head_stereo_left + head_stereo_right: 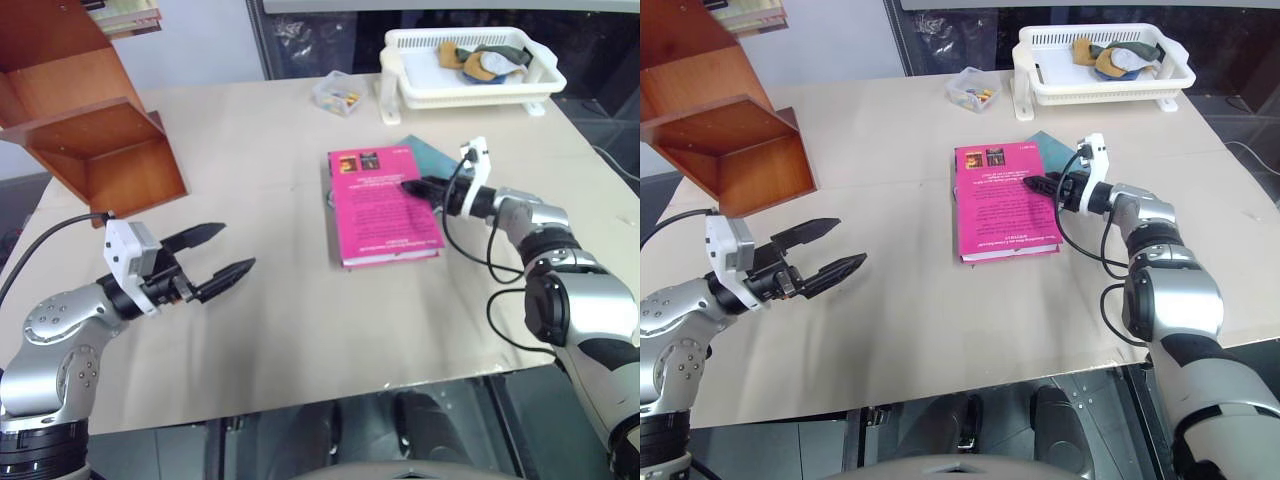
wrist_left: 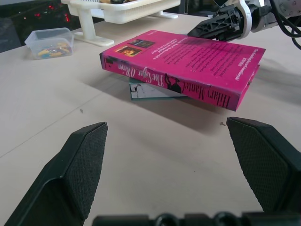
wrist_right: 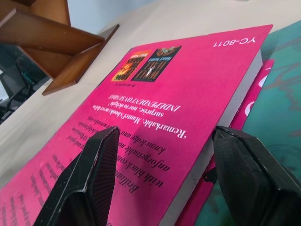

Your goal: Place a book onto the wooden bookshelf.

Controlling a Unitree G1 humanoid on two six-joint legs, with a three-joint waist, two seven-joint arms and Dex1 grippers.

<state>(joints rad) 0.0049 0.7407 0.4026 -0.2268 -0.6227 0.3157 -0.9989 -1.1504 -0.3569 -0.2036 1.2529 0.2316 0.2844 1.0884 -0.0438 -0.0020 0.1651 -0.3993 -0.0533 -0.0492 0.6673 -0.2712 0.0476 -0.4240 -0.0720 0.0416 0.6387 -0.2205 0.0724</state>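
so from my seat, nearest to me on the left is the left end effector (image 1: 222, 254), hovering well above the table (image 1: 300, 330) with its two black fingers spread wide and nothing between them. it's pointing across toward the right, at the book, but it's well apart from it.

a bit further out and over to the right, the right end effector (image 1: 412, 186) is at the right-hand edge of the book (image 1: 380, 205). in the right wrist view its fingers (image 3: 84, 188) are apart, one over the pink cover and the other down beside the page edge, so the edge of the book sits in the gap. i can't tell if either finger is actually touching yet, and it doesn't have a clamp on it.

the book itself is the bright pink paperback, lying flat near the middle of the table with the printed cover up. it's resting partly on top of a teal book (image 1: 428, 155), which peeks out from under its far right corner, so the pink one sits a little raised off the table on that side.

further back on the left is the wooden bookshelf (image 1: 95, 140), reddish brown, open tiers, well apart from the book. some pale books (image 1: 128, 14) sit on an upper tier. at the far edge there's a small clear plastic box (image 1: 337, 92) with coloured bits in it, and to its right a white basket tray (image 1: 470, 88) with some cloth items inside.
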